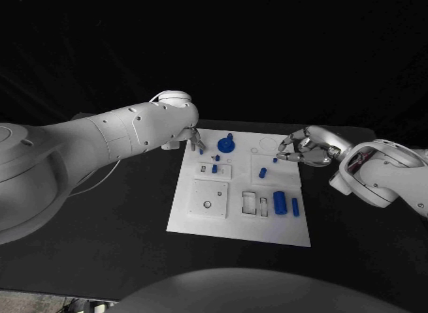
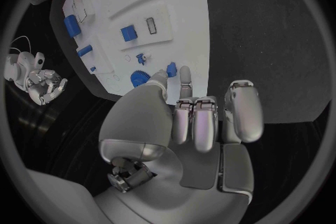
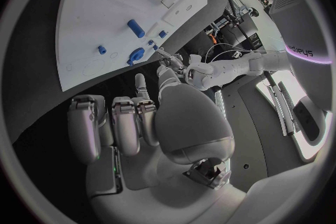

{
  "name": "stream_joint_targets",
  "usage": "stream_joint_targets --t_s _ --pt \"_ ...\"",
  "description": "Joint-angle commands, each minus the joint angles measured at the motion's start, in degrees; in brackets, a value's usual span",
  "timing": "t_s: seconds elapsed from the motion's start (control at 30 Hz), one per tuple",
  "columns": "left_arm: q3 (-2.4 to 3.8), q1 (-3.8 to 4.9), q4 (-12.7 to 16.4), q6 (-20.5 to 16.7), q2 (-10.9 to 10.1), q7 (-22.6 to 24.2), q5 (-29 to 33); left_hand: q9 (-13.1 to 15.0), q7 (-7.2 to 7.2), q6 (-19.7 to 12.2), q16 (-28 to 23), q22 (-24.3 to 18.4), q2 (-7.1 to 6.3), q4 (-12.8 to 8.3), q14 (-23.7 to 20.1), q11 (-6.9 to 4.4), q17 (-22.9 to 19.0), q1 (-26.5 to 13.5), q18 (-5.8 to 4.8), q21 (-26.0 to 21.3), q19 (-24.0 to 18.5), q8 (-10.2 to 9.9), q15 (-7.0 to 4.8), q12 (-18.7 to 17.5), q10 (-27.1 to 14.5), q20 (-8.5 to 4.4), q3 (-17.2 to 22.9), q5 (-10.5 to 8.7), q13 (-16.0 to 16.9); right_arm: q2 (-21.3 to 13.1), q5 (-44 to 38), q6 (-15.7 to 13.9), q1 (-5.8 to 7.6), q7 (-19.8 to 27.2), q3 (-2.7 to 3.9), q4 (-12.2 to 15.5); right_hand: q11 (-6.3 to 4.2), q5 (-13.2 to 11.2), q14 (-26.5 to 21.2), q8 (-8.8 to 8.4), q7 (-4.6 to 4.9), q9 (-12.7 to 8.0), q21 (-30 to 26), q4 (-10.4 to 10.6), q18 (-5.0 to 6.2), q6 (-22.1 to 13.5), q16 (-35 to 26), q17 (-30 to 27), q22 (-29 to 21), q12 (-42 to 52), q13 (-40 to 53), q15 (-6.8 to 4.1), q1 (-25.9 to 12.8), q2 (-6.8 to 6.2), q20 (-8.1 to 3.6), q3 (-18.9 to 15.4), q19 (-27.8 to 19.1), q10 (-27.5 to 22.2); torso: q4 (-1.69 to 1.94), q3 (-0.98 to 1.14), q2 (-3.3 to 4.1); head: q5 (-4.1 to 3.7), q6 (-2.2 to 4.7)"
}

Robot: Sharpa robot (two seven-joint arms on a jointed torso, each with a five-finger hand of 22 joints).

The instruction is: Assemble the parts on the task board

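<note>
Head view first: the task board (image 1: 200,220) lies flat in the middle of the black table (image 1: 111,215), with blue parts spread over it: a round gear-like part (image 1: 226,143) near its far edge, small pegs (image 1: 215,158) just beside it, a short cylinder (image 1: 263,173) toward the middle, and two larger cylinders (image 1: 286,203) side by side near its right edge. At the board's far-left corner the left hand (image 1: 190,137) hovers, its fingers pointing down; whether it holds anything cannot be told from this camera. At the far-right corner the right hand (image 1: 303,147) hangs with curled fingers, apart from the parts. Left wrist view: the left hand (image 2: 196,123) has its fingers (image 2: 183,79) curled in together with a small blue peg between the thumb and index fingertips, just above the board's edge (image 2: 189,28) near the gear-like part (image 2: 139,77). Right wrist view: the right hand (image 3: 147,123) likewise has fingers (image 3: 140,85) folded inward, but empty, off the board's edge (image 3: 84,39).
</note>
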Motion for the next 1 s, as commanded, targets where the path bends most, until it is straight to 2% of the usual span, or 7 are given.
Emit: stream_joint_targets --t_s 0.03,0.37,1.0 --pt "0.04 -0.08 -0.1 0.7 0.2 0.9 0.4 0.1 -0.16 -0.2 0.1 11.3 -0.08 -0.1 6.0 -0.20 15.1 0.9 0.17 -0.4 1.0 -0.2 -0.19 -0.3 5.7 -0.43 0.6 1.06 14.5 0.0 -0.2 0.7 -0.04 -0.2 0.00 0.0 -0.12 -0.4 6.1 -0.33 0.18 -0.1 -0.4 0.3 -0.24 -0.1 0.2 15.1 13.1 -0.2 14.9 -0.22 -0.6 0.22 -0.20 -0.1 2.2 6.1 0.06 0.01 0.00 -0.12 -0.01" --pt "0.05 -0.16 -0.3 -0.1 0.3 1.9 1.5 0.5 -0.30 -0.2 0.1 11.3 -0.25 -0.3 6.0 -0.33 15.1 2.8 0.19 -0.6 1.0 -0.3 -0.30 -0.4 5.6 -0.52 1.6 4.63 14.4 0.1 -0.2 0.8 -0.05 -0.3 0.00 -0.1 -0.07 -0.5 6.1 -0.40 0.24 -0.2 -0.6 0.5 -0.18 -0.1 0.2 15.1 13.0 -0.2 14.9 -0.18 -0.7 0.25 -0.18 -0.1 2.1 6.1 0.04 0.00 0.04 -0.21 -0.01" --pt "0.05 -0.18 -0.3 -0.4 0.2 2.3 1.7 0.8 -0.43 -0.4 0.1 11.2 -0.10 -0.8 6.0 -0.45 15.1 5.0 0.26 -0.9 0.8 -0.3 -0.38 -0.7 5.4 -0.60 3.2 7.05 14.0 0.4 -0.2 1.3 -0.31 -0.8 0.00 -0.5 -0.03 -0.6 6.1 -0.43 0.27 -0.2 -0.8 0.6 -0.12 0.0 0.2 15.1 13.0 -0.2 14.9 -0.16 -0.8 0.27 -0.16 -0.1 1.9 6.1 0.06 0.00 -0.01 -0.24 -0.01"
